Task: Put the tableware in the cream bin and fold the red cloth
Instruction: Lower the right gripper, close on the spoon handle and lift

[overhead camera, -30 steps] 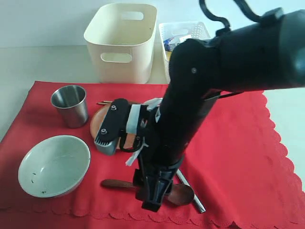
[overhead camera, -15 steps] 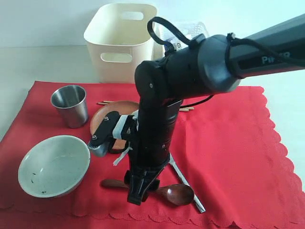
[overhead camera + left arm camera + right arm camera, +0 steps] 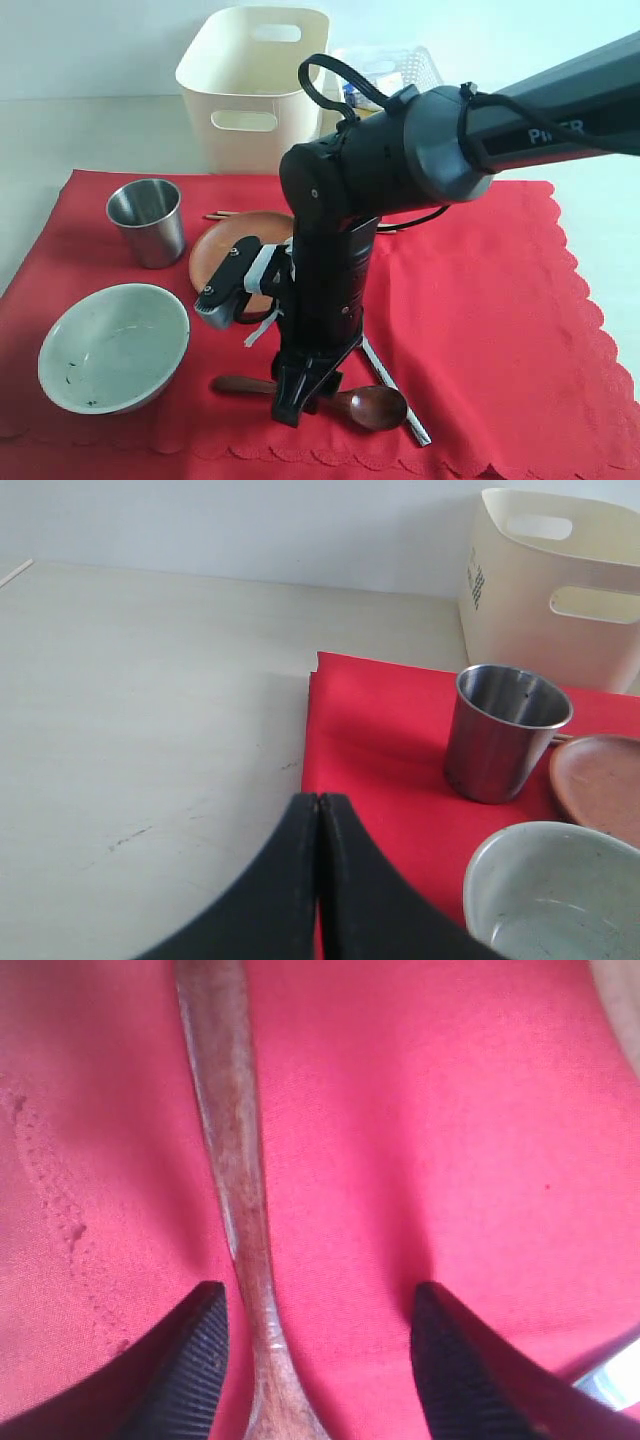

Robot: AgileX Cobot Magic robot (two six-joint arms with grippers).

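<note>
Found no tableware showing in the tall, smooth-walled cream plastic bin (image 3: 275, 150) — located the shiny steel cup (image 3: 148, 222), round brown plate (image 3: 214, 256), glazed pale green-white bowl (image 3: 112, 350), dark wooden spoon (image 3: 378, 408), slim metal knife (image 3: 418, 432) and thin wooden chopsticks (image 3: 222, 214) all on the flat, unfolded, scallop-edged red cloth (image 3: 480, 300), and judged the task barely begun. Recorded the right gripper (image 3: 318, 1350) with ribbed black pads (image 3: 195, 1360) apart, straddling the spoon's tapered handle unclamped; recorded the left gripper (image 3: 318, 810) pressed together on nothing.
</note>
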